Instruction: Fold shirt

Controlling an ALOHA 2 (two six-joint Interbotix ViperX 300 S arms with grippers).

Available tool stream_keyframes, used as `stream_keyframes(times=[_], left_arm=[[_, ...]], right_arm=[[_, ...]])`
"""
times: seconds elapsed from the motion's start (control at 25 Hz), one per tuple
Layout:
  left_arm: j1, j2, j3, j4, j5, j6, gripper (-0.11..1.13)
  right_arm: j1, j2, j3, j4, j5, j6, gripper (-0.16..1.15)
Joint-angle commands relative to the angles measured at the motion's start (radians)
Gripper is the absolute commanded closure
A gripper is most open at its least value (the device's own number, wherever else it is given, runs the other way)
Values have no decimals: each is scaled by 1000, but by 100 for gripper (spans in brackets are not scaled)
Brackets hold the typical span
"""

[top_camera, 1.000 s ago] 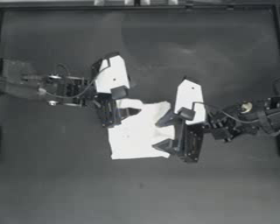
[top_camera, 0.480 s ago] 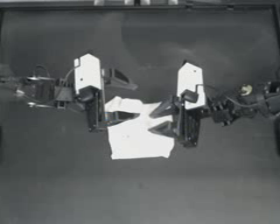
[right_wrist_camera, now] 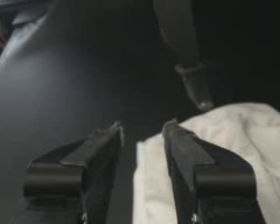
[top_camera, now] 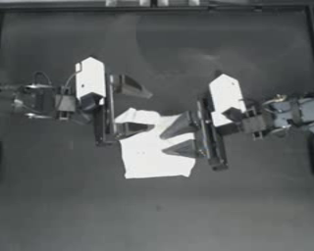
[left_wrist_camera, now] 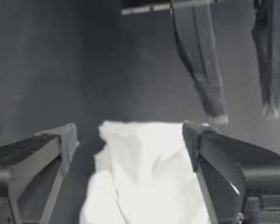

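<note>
Centrally, the shirt [top_camera: 154, 149] is lying folded on the table [top_camera: 186, 49], with the left gripper [top_camera: 129, 107] spreading wide over its left edge and the right gripper [top_camera: 180, 137] gaping, empty, at its right edge

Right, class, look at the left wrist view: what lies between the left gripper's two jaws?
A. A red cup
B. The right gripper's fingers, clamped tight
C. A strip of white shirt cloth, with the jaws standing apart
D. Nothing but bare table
C: in the left wrist view the white shirt runs up between the spread jaws of the left gripper, which are not closed on it.
</note>
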Motion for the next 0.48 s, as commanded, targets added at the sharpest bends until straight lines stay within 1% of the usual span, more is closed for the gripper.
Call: stream_keyframes(times=[0.04, 0.12, 0.2, 0.32, 0.4, 0.48], left_arm=[[9, -35, 6, 0, -46, 3, 1], [15, -8, 12, 0, -83, 11, 1], [21, 20, 14, -3, -115, 35, 1], [29, 67, 14, -26, -149, 64, 1], [34, 94, 17, -38, -166, 83, 1], [41, 117, 18, -52, -195, 107, 1]], right_arm=[[35, -12, 54, 270, -66, -242, 22], [64, 0, 72, 382, -87, -370, 17], [89, 15, 84, 489, -110, -472, 10], [118, 57, 101, 617, -172, -574, 2], [126, 81, 114, 661, -225, -603, 0], [126, 100, 132, 678, -287, -604, 0]])
